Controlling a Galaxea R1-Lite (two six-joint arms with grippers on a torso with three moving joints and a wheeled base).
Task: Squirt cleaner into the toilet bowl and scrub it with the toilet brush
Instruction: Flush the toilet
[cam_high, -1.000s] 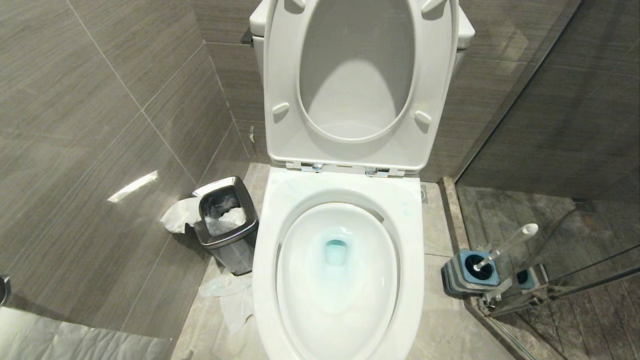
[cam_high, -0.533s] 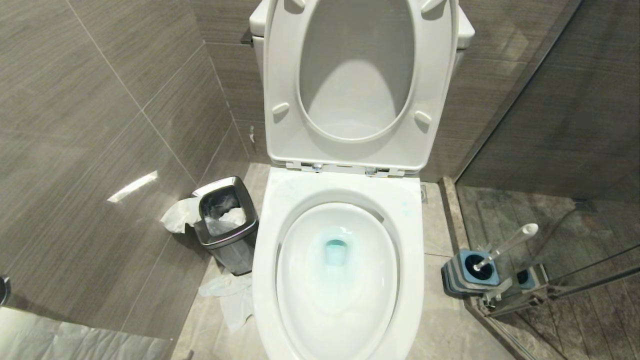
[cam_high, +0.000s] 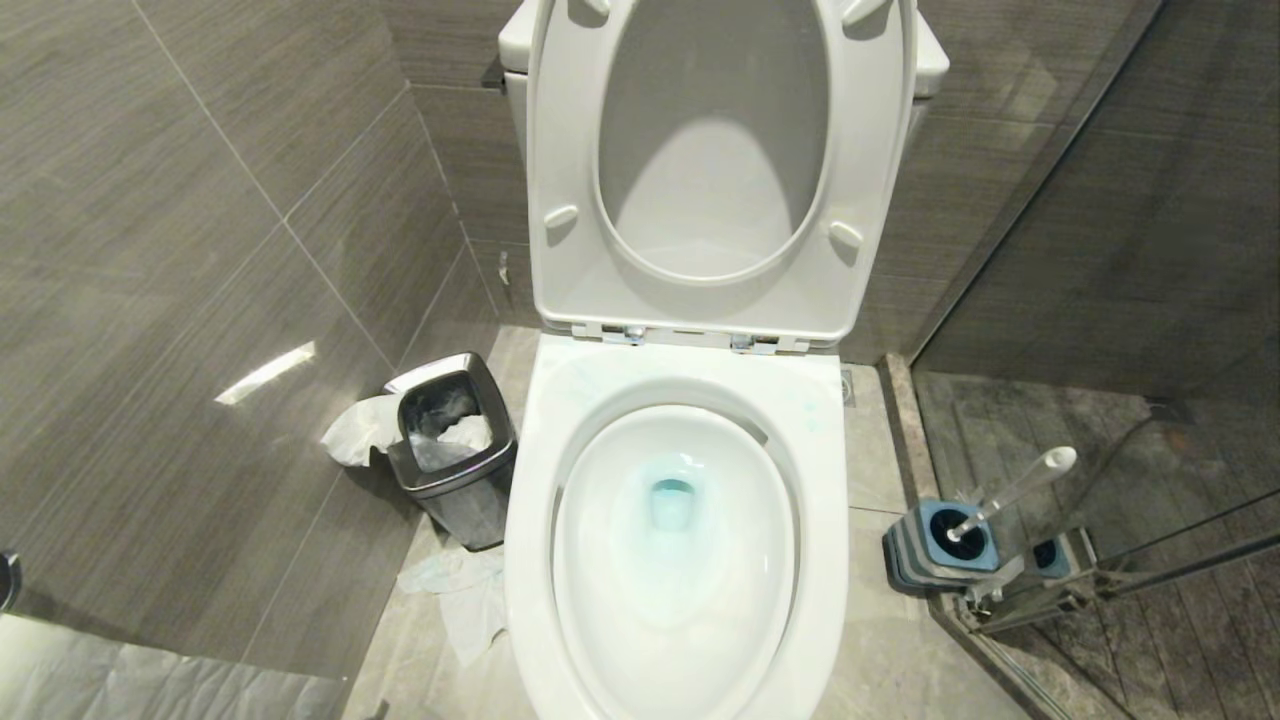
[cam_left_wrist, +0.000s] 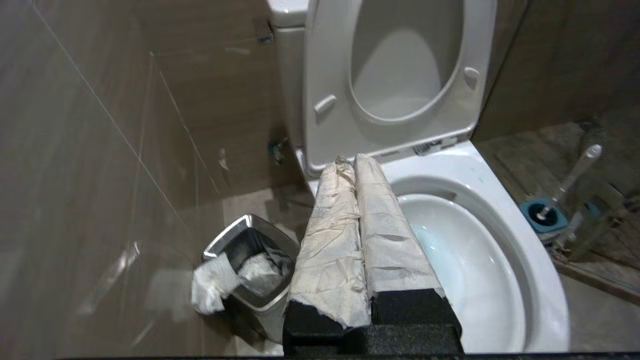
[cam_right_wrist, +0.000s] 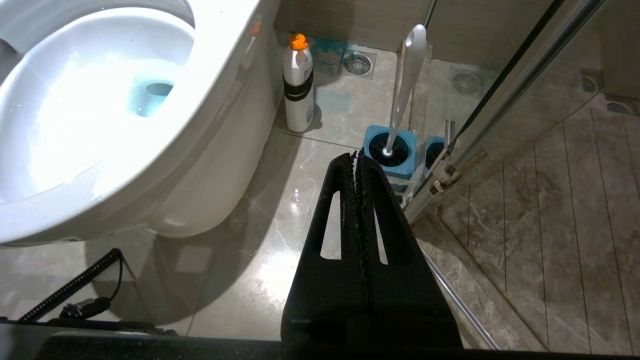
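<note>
Head view: glossy white porcelain toilet bowl (cam_high: 676, 560) at lower centre, water tinted turquoise; white-handled toilet brush (cam_high: 1010, 490) in blue-grey holder at lower right.

Left wrist view: paper-wrapped left gripper (cam_left_wrist: 351, 161) closed, empty.

Right wrist view: black right gripper (cam_right_wrist: 356, 156) closed, empty, brush handle (cam_right_wrist: 406, 75) just beyond, leaning near-upright; judged nearer arm.

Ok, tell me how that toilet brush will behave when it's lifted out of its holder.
The toilet brush has a long thin handle leaning in its holder, so it will probably swing from wherever it is gripped. The smooth white plastic may slip. The holder looks small and light, so it might lift or tip with the brush.
</note>
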